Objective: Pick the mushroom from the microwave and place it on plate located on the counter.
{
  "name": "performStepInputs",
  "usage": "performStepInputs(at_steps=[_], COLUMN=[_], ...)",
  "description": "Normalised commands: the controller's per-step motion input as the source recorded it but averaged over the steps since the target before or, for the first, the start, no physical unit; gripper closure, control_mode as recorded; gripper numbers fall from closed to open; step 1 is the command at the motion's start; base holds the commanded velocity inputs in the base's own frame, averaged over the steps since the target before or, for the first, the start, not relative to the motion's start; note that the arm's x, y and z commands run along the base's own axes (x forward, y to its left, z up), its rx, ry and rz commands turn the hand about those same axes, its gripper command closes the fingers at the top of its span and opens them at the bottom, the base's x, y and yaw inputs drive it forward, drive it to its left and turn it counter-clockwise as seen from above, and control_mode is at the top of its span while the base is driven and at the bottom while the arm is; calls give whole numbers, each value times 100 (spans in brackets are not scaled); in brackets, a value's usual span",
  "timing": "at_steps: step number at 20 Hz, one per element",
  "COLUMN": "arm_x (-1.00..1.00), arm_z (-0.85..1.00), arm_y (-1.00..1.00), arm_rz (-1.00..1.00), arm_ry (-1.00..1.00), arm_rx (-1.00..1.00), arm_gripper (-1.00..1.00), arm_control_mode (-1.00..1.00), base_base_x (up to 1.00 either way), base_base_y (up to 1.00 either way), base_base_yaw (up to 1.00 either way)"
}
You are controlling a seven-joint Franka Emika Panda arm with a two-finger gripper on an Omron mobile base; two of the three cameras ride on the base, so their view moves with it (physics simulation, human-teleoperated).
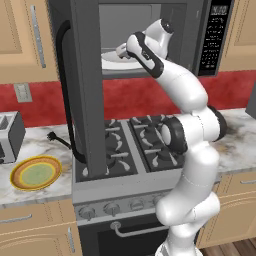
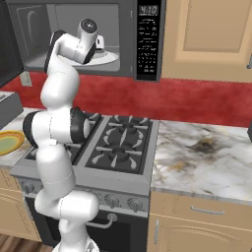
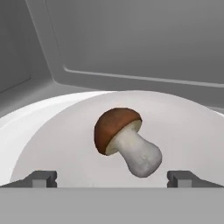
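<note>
**Mushroom on its side inside the open microwave**

The mushroom (image 3: 127, 140), brown cap, pale stem, lies tipped over in the microwave (image 1: 150, 30), stem pointing to 4 o'clock in the hand view. The yellow-orange plate (image 1: 36, 173) sits flat on the marbled counter (image 1: 35, 145).

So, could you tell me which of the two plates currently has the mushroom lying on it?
The white plate inside the microwave holds the mushroom; the yellow-orange plate with the green centre sits on the counter.
</note>
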Motion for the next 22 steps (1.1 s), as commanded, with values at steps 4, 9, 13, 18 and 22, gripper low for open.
performStepInputs(at_steps=[4, 9, 13, 18, 22], arm_x=[22, 24, 25, 23, 10], arm_z=[0, 0, 0, 0, -1], arm_y=[0, 0, 0, 0, 0], arm_rz=[2, 1, 1, 1, 1], arm_ry=[4, 4, 3, 3, 1], arm_rx=[0, 0, 0, 0, 0], arm_gripper=[-100, -100, -100, -100, -100], arm_control_mode=[-100, -100, -100, -100, -100], base_base_x=[0, 0, 0, 0, 0], base_base_y=[0, 0, 0, 0, 0], base_base_yaw=[0, 0, 0, 0, 0])
